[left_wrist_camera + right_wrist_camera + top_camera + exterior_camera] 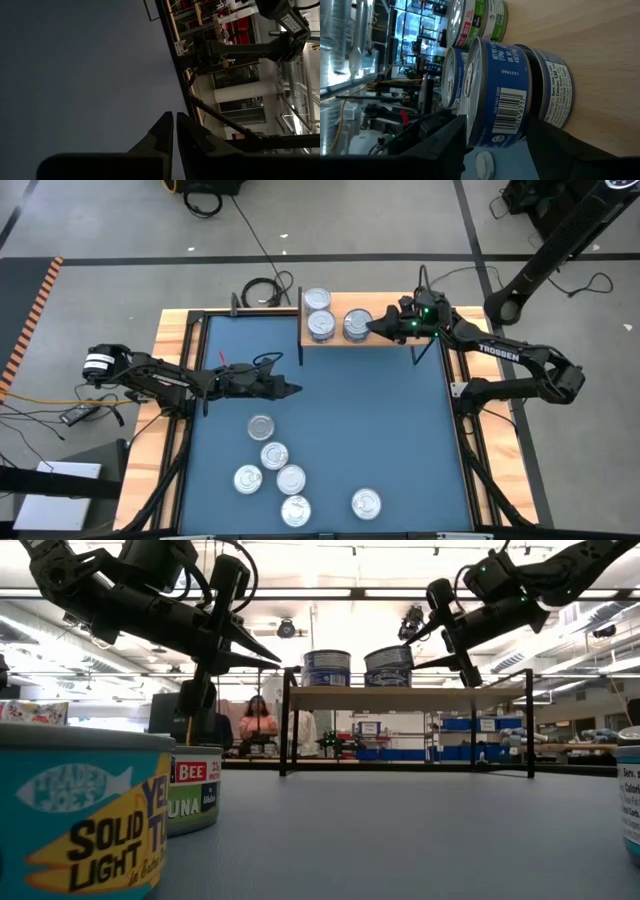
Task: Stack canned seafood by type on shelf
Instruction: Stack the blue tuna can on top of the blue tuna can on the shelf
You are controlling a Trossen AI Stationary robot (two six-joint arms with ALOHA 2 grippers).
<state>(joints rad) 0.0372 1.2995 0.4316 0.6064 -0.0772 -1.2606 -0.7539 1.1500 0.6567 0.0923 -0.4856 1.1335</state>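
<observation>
Nearest the low camera, a teal-labelled tin (80, 810) stands upright on the blue tabletop (350, 420), with a green-labelled tuna tin (195, 790) just behind it. From above, six loose tins lie flat, lids up, near the front edge of the tabletop: five clustered left of centre (272, 467) and one apart to the right (366, 502). The shelf (360, 332), a light-wood board on thin black legs, stands at the far edge with its long axis running left to right. On it are three positions of tins: two at its left end (318, 313), one behind the other, and a stack of two blue-labelled tins (357, 325) toward the middle, all upright with lids facing up. The right arm reaches in from the right, its forearm roughly level over the shelf; the right hand (375, 327) has its fingers spread above and below the upper blue tin (495, 95) of that stack, at the tin's top and bottom edges, and whether they press it cannot be told. The left arm extends from the left across the tabletop, held above the surface; the left hand (290, 388) points right with its fingers (165, 132) pressed together and empty.
</observation>
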